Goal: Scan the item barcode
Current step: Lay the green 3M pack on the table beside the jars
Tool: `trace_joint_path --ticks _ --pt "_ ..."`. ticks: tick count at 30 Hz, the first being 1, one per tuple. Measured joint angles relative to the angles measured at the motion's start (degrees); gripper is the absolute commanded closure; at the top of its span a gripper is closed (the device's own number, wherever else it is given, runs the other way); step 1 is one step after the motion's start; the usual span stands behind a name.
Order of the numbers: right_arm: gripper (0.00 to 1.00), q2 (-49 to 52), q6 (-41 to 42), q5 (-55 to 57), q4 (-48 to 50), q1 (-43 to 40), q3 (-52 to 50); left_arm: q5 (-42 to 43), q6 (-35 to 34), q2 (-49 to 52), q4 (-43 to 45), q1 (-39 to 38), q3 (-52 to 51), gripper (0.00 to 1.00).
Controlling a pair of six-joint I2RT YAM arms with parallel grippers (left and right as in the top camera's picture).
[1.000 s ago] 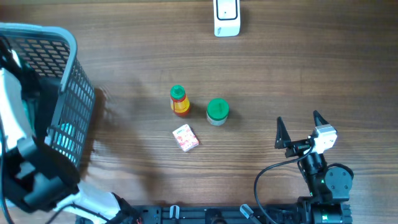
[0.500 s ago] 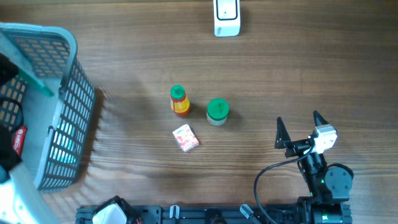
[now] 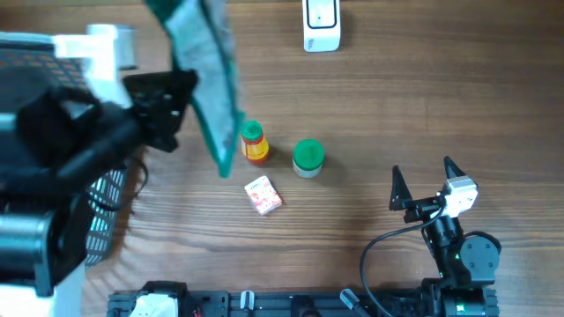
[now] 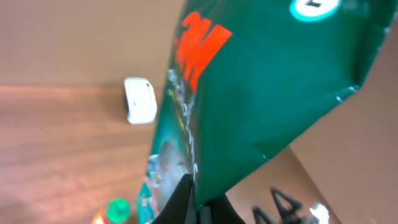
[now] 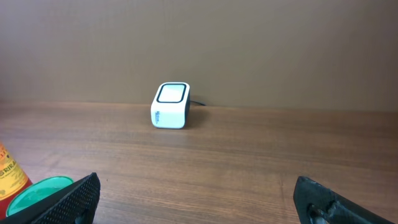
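Hanging in the air above the wooden table (image 3: pixel 397 97), a green packet (image 3: pixel 204 84) is held by the left gripper (image 4: pixel 186 198). In the left wrist view the fingers are seen pinched tight on one edge of the packet, and red "3M" lettering is shown on its face. From overhead the packet is blurred and is found at about 10 o'clock from the table's middle. Its lower tip is seen just beside a small bottle (image 3: pixel 254 143) with a green cap and an orange body; whether the two touch cannot be told.

A white scanner (image 3: pixel 321 25) is set at the table's 12 o'clock edge, at roughly 2 o'clock from the packet and well apart from it.

A green-lidded jar (image 3: pixel 308 157) is placed at 4 o'clock from the bottle, near it but not touching. A small pink box (image 3: pixel 263 195) is laid flat at 6 o'clock from the bottle, apart from both.

A grey mesh basket (image 3: pixel 104 211) is seen at the table's 8 o'clock side, largely hidden behind the left arm (image 3: pixel 62 150).

The right gripper (image 3: pixel 427 183) is parked at 4 o'clock, well apart from every item. Its fingers (image 5: pixel 74 198) are spread as wide as they go, and nothing is held between them. In the right wrist view the scanner is framed between the two fingers, far across the table.
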Motion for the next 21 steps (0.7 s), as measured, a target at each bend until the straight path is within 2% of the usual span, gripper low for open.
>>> trace_joint_path --ticks 1,2,4,7,10,12,21 --pt "0.00 0.0 0.0 0.0 0.0 0.0 0.0 0.0 0.0 0.2 -0.3 -0.5 0.0 0.96" --pt "0.00 0.0 0.0 0.0 0.0 0.0 0.0 0.0 0.0 3.5 -3.0 -6.0 0.1 0.96" --pt "0.00 0.0 0.0 0.0 0.0 0.0 0.0 -0.1 -0.2 8.7 -4.0 -9.6 0.1 0.96" --pt "0.00 0.0 0.0 0.0 0.0 0.0 0.0 -1.5 -4.2 15.2 -5.3 -11.8 0.1 0.96" --pt "0.00 0.0 0.0 0.0 0.0 0.0 0.0 -8.6 -9.3 19.2 -11.2 -12.6 0.1 0.96" --pt "0.00 0.0 0.0 0.0 0.0 0.0 0.0 -12.2 -10.9 20.5 -11.9 -13.8 0.1 0.96" --pt "0.00 0.0 0.0 0.0 0.0 0.0 0.0 -14.8 -13.0 27.4 -11.7 -20.9 0.0 0.96"
